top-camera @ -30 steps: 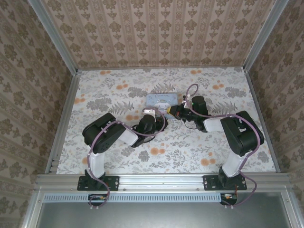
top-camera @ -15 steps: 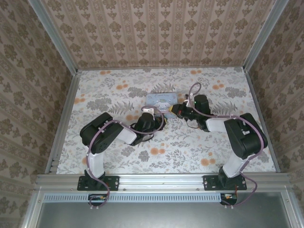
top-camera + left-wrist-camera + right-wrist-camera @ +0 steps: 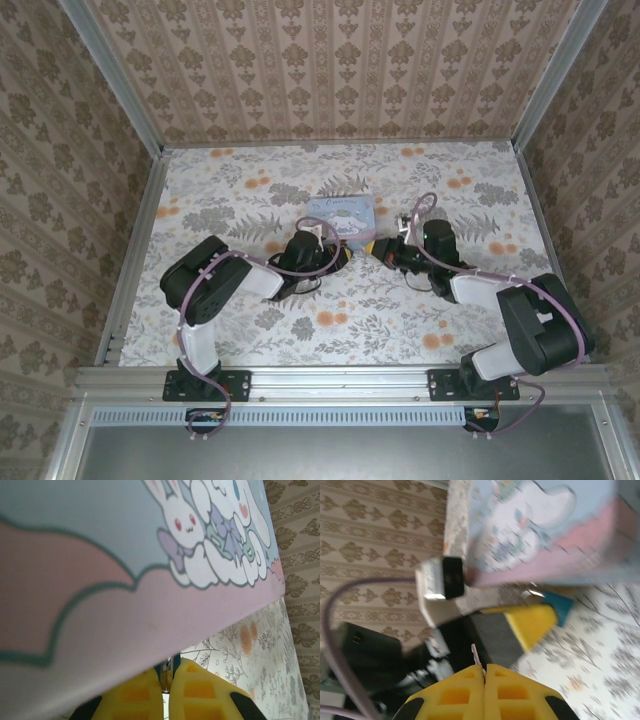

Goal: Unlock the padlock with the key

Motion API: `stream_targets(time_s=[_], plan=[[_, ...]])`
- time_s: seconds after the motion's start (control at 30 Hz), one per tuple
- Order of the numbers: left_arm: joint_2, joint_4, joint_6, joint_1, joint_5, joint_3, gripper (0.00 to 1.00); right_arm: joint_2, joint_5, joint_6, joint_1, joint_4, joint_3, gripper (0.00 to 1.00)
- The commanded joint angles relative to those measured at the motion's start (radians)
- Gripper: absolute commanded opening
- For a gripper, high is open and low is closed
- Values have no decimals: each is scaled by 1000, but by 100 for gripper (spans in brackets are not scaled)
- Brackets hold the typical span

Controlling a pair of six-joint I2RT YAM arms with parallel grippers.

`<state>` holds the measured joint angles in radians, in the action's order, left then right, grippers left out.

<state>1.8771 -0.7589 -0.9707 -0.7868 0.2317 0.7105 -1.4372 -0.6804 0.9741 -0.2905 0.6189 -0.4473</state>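
Note:
The padlock (image 3: 167, 673), teal with a silver shackle, is pinched between the yellow fingers of my left gripper (image 3: 169, 678), which is shut on it right under the pastel-blue cartoon box (image 3: 125, 570). In the right wrist view the padlock (image 3: 561, 608) pokes out past the left gripper's yellow finger (image 3: 530, 622). My right gripper (image 3: 484, 669) is shut on the key (image 3: 475, 654), whose thin blade sticks up from between the pads, a short way from the padlock. From above, the left gripper (image 3: 336, 250) and right gripper (image 3: 384, 250) face each other in front of the box (image 3: 345, 213).
The floral table (image 3: 250, 190) is walled in by patterned panels on three sides. The box sits mid-table just behind both grippers. A purple cable (image 3: 340, 610) loops over the right wrist. Open floral surface lies left, right and near the arm bases.
My left gripper has shut on the padlock and barely moved. The right gripper, still holding the key, has drawn back slightly right and nearer as its arm swung outward.

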Motion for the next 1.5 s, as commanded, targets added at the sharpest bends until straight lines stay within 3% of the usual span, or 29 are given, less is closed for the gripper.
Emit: stream_targets(time_s=[0.0,0.37,0.8,1.47], plan=[[-54,41,-12,7,68,28,0,18,-24,-17,2,26,67,0],[-58,54,-38,20,165,57,0,14,17,-10,1,86,184,0],[-15,-80,-158,27,253,41,0,-99,37,63,1,230,176,0],[17,-124,-187,32,254,18,0,-221,68,97,1,277,80,0]])
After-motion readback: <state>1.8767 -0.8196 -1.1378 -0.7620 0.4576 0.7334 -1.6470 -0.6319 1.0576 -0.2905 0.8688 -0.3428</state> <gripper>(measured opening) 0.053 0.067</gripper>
